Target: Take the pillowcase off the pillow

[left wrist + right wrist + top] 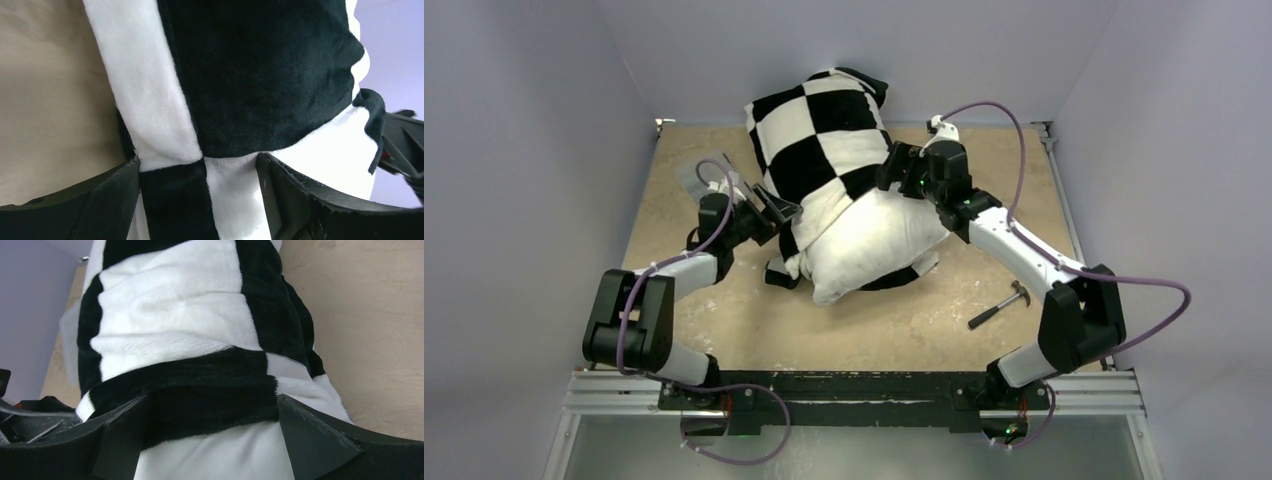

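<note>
We list: pillow (874, 245), half inside checkered pillowcase (819, 130); left gripper (776, 210) left of pillow, right gripper (890, 168) right of it, both with jaws spread astride cloth.

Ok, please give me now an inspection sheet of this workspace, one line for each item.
Surface: tan wooden board, with white scuff marks.
Job's things: black-and-white checkered fabric pillowcase covers the far part of the plump white pillow; its near end is bare.
Clutter: small dark-handled hammer lies on the right of the board, apart from the pillow.
Grippers: left gripper open at the pillowcase's left edge; right gripper open at its hem on the right.
Cables: purple cables loop along both arms.
Surroundings: plain pale walls on three sides; metal rail at the near edge.
</note>
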Robot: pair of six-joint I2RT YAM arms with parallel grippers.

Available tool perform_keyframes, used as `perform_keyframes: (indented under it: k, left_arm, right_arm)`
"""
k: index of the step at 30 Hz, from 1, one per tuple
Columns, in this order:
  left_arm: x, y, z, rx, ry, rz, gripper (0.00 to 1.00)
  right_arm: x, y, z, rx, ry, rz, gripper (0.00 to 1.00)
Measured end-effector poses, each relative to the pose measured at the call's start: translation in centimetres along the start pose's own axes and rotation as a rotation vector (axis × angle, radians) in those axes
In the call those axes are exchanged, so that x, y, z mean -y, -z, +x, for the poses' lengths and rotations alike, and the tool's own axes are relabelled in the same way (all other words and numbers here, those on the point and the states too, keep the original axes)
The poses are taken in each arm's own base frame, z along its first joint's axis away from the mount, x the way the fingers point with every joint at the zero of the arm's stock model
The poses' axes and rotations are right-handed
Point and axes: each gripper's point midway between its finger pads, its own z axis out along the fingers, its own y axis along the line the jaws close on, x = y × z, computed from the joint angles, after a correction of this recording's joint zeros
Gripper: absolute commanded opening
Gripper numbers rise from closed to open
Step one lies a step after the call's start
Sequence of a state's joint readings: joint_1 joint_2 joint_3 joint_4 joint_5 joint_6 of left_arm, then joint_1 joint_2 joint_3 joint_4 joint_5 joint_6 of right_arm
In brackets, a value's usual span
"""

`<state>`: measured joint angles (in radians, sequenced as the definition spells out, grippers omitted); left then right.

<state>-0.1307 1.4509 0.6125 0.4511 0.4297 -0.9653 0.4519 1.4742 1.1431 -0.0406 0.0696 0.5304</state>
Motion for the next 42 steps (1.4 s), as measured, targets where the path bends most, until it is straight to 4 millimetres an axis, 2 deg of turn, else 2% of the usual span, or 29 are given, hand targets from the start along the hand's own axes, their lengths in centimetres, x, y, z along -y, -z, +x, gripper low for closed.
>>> perform_keyframes:
  k: [2, 4, 7, 9, 16, 19, 22, 25, 29, 32, 34, 39, 42]
  left_arm:
    - [0.2, -0.4, 1.2, -0.025, 0.035, 0.034, 0.65]
    - [0.8, -0.6, 2.8, -0.052, 0.052, 0.066, 0.44]
    - [2.7, -0.6, 5.1, -0.077, 0.046, 0.136, 0.12]
    - [3.5, -0.3, 5.8, -0.071, 0.048, 0.166, 0.0]
    - [6.4, 3.3, 7.4, -0.028, -0.02, 0.201, 0.0]
    - [7.8, 5.2, 7.5, -0.004, -0.081, 0.209, 0.0]
    - [7.9, 6.5, 6.9, 0.039, -0.12, 0.189, 0.0]
    - [6.7, 6.1, 6.8, 0.047, -0.138, 0.14, 0.0]
    - [4.9, 3.9, 7.7, -0.014, -0.132, 0.073, 0.0]
    - [5.6, 2.5, 7.7, -0.041, -0.131, 0.079, 0.0]
    - [6.7, 2.0, 7.4, -0.05, -0.136, 0.102, 0.0]
    - [8.6, 1.2, 7.0, -0.062, -0.147, 0.144, 0.0]
    - [8.7, 0.6, 7.2, -0.079, -0.142, 0.151, 0.0]
  right_arm:
    - [0.0, -1.1, 0.9, -0.022, 0.001, -0.009, 0.99]
    - [0.1, -1.8, 1.7, -0.041, 0.003, -0.013, 0.99]
    - [0.1, -2.4, 2.3, -0.055, 0.009, -0.017, 0.98]
    - [0.0, -2.4, 2.4, -0.053, 0.016, -0.02, 0.96]
    - [-1.3, -3.0, 2.9, -0.052, 0.048, -0.053, 0.91]
    - [-2.5, -4.3, 3.5, -0.066, 0.068, -0.07, 0.92]
    - [-4.1, -6.1, 3.6, -0.071, 0.08, -0.089, 0.95]
    - [-5.3, -7.6, 2.5, -0.055, 0.087, -0.081, 0.98]
    - [-5.9, -7.1, 1.1, -0.04, 0.089, -0.055, 0.99]
    - [-5.7, -5.9, -0.7, -0.004, 0.077, -0.007, 0.99]
    - [-5.7, -4.3, -2.4, 0.031, 0.058, 0.017, 0.99]
    - [-6.2, 2.5, -6.5, 0.119, -0.023, 0.02, 0.99]
    - [-5.5, 6.5, -6.6, 0.131, -0.069, 0.018, 0.99]
